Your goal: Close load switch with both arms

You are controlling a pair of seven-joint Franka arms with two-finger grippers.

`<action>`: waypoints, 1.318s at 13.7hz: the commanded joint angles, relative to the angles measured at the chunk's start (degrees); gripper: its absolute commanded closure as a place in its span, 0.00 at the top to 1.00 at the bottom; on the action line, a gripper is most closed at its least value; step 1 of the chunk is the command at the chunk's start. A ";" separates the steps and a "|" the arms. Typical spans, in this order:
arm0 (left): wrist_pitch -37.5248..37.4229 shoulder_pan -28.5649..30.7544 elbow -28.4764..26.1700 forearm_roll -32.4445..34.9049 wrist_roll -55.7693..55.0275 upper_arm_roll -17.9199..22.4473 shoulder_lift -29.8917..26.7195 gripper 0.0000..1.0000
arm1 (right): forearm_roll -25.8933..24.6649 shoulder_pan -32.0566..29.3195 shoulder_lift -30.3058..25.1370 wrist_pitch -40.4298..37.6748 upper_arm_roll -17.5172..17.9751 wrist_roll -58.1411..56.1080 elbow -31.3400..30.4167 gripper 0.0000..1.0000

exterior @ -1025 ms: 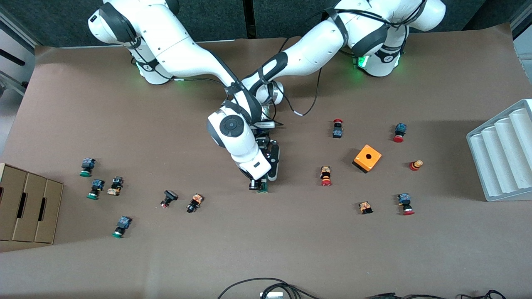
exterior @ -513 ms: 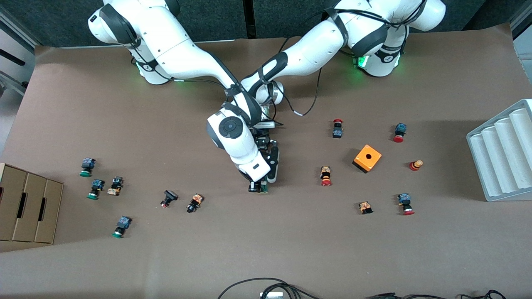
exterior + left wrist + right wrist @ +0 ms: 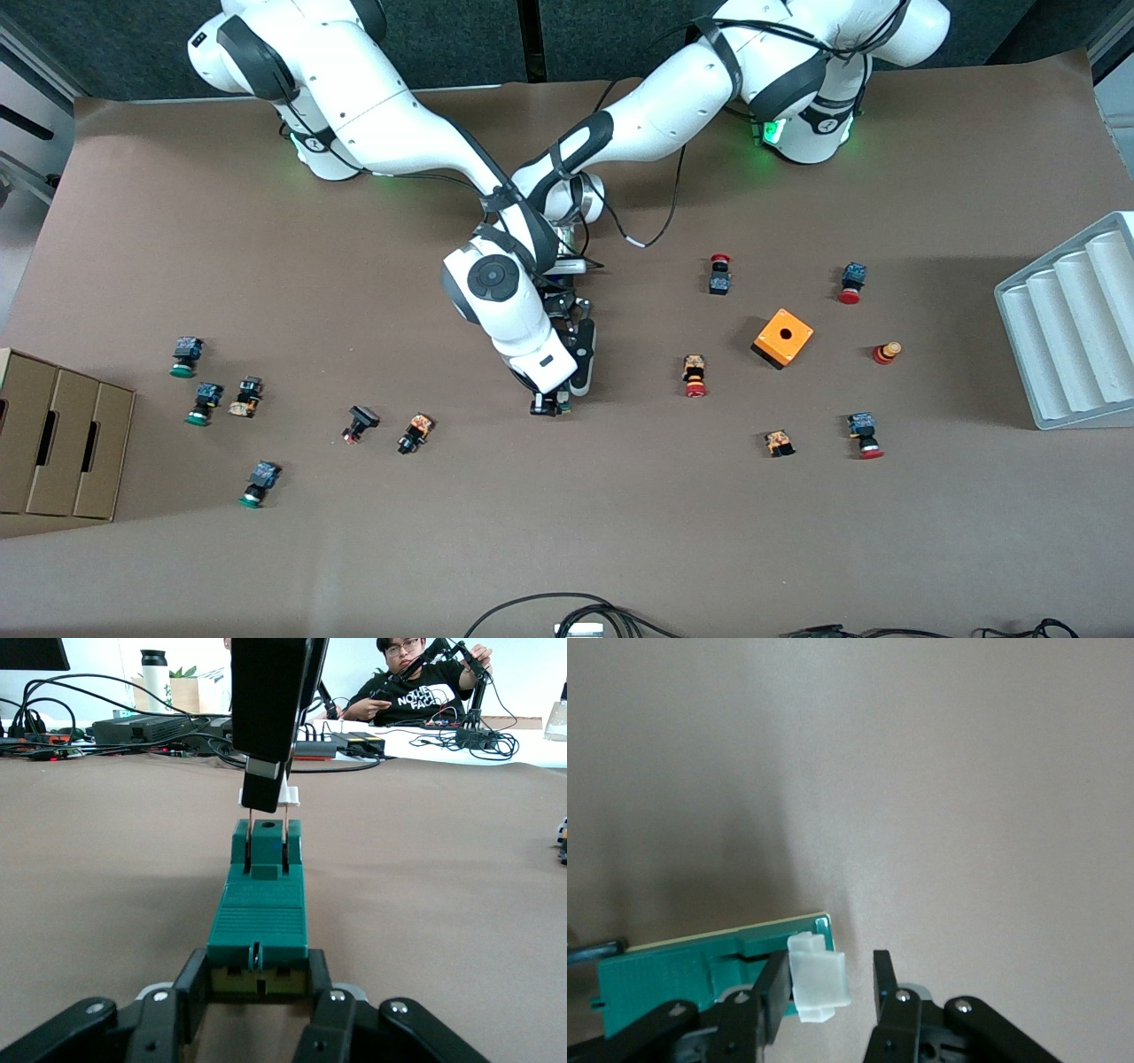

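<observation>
Both arms reach mid-table — left gripper [image 3: 257, 979] lies low, clamping the load switch [image 3: 260, 917], right gripper [image 3: 826, 979] (pointing straight down) has its white lever [image 3: 818, 977] between open fingers.

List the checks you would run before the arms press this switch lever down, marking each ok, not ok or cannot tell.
1. Switch body held: ok. The left gripper is shut on one end of the green switch, which lies flat on the table.
2. Lever within reach: ok. The white lever sits between the fingers of the right gripper.
3. Lever down: not ok. It stands raised above the switch body.
4. Metal blades lined up with their slots: ok, judging by the left wrist view.
5. Neighbours out of the way: ok. The nearest push button lies apart, toward the right arm's end.
</observation>
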 commanded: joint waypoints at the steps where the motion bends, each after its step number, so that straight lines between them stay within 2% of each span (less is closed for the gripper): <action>1: 0.87 -0.24 1.84 1.21 -0.14 1.05 1.54 0.33 | -0.36 -0.73 2.24 1.33 0.15 0.38 2.23 0.45; 18: 0.87 -0.24 1.84 1.21 -0.14 1.05 1.54 0.33 | -0.45 -1.35 4.26 2.91 0.24 0.29 3.72 0.45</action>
